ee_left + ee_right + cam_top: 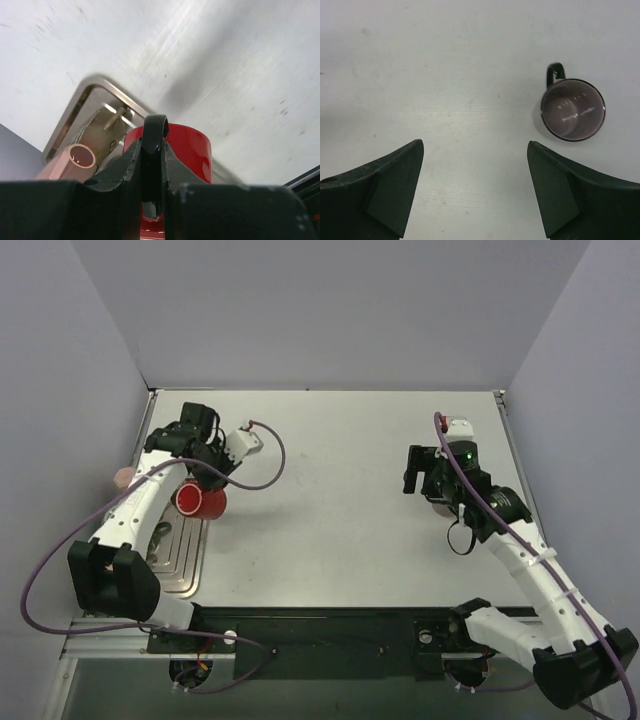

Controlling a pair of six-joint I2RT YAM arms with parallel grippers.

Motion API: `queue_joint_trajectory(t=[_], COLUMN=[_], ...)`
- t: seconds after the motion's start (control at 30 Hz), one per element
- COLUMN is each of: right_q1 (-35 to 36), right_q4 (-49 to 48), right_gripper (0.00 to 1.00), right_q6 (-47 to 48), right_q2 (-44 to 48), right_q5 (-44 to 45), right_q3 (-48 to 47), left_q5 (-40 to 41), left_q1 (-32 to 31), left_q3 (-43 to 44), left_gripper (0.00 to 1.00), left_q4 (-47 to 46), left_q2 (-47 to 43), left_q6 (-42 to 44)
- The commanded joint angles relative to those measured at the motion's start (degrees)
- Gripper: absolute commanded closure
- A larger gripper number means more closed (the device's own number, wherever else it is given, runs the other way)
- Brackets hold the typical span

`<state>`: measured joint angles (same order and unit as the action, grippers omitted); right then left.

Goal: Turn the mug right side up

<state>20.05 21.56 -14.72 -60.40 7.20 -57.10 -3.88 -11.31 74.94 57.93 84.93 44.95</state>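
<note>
Grips the red mug (203, 503) by its black handle (155, 127) in the near-shut left pincer (153, 167) at 9 o'clock on the desk (340, 525), mug apparently on its side, mouth toward 8 o'clock, with the right pincer (475, 146) wide, empty, well apart at 3 o'clock.

The pale grey counter (340, 460) carries a ribbed metal tray (182, 558) flat at its near left edge. Well apart from the tray, off to its right, a dark mug (573, 109) stands upright on bare counter, mouth up, with a pinkish inside. A pink cup (82, 156) sits at the tray's corner.
</note>
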Motion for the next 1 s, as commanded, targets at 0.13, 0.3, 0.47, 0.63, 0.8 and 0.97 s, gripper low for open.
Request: queue_joint_trajectory(t=[0.13, 0.3, 0.47, 0.63, 0.8, 0.97], right_q1=[21.39, 29.16, 32.58, 33.47, 33.65, 32.69], right_q4=[-23.72, -48.75, -55.4, -59.08, -62.19, -32.94], right_gripper=[0.15, 0.15, 0.18, 0.32, 1.0, 1.0], right_q6=[-7.33, -17.69, -20.87, -23.68, -25.19, -10.17], right_q2=[10.22, 3.81, -3.75, -7.62, -7.54, -3.06], right_q5=[-13.94, -23.62, -29.7, -32.5, -34.36, -13.25], right_q3=[4.89, 6.13, 1.47, -0.73, 0.06, -3.97], left_q5=[-29.66, -37.24, -44.45, -47.71, -45.96, -28.53], left_q1=[-2.56, -8.37, -11.28, -11.89, -12.51, -12.25], left_q3=[20.06, 22.62, 21.31, 19.46, 17.35, 19.63], left_gripper=[1.0, 1.0, 1.0, 1.0, 1.0, 0.11], left_q4=[-2.47, -6.16, -10.46, -14.24, -13.64, -4.77], left_q2=[-7.58, -10.74, -12.33, -13.38, -12.86, -12.59], left_q6=[-30.51, -38.09, -44.59, -48.55, -45.92, -33.73])
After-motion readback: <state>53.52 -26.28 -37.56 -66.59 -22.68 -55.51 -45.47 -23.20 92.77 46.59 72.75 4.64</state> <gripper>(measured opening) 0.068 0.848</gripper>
